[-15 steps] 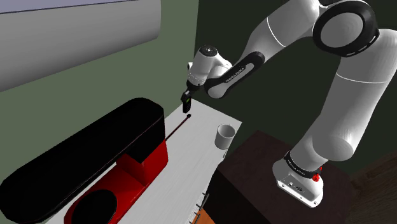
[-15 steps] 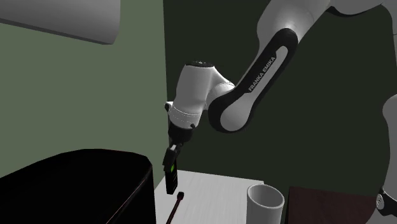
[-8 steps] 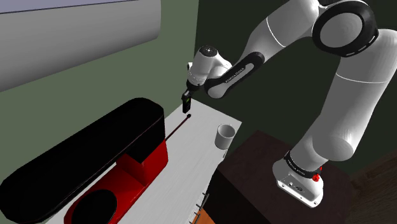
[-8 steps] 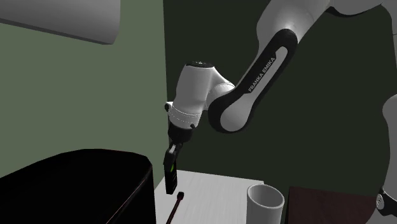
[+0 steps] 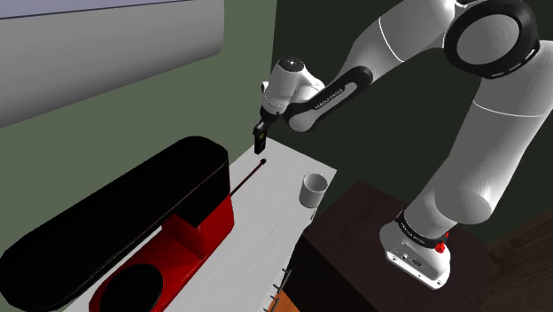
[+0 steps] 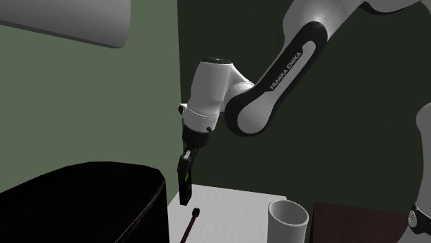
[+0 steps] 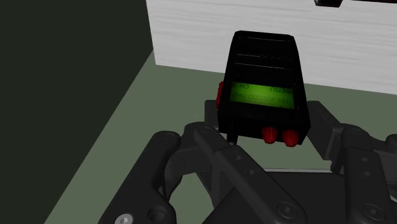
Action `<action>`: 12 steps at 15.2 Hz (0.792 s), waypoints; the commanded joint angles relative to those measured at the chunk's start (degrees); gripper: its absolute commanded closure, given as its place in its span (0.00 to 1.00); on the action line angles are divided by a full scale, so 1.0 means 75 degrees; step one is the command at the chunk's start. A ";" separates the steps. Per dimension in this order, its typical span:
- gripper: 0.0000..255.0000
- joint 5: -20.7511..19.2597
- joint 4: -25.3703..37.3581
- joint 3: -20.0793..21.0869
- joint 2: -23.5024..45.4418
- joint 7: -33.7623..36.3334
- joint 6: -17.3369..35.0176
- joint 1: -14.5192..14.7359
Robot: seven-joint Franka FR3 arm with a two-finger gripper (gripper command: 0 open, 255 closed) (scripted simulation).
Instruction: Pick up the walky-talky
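Jaws clasping black walky-talky [image 7: 264, 89] between them, above white table [image 5: 275, 213]

The walky-talky [image 5: 260, 143] hangs in the tool [image 5: 261, 133] above the table's [image 5: 266, 235] far end, over a thin rod [image 5: 250, 175] lying there. A cup [image 5: 313, 188] stands at the edge beside the stand [image 5: 363, 230]. A bulky machine [image 5: 133, 222] occupies the opposite edge.

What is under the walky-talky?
Below the walky-talky is open air, then the white table with a thin red stick. Its underside is hidden.
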 commanded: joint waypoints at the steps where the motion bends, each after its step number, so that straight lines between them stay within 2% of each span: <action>1: 1.00 0.0160 0.0005 0.0077 -0.0172 -0.0150 -0.0171 -0.0051; 12: 1.00 0.0789 0.0172 0.0297 -0.0832 -0.0725 -0.0961 -0.0169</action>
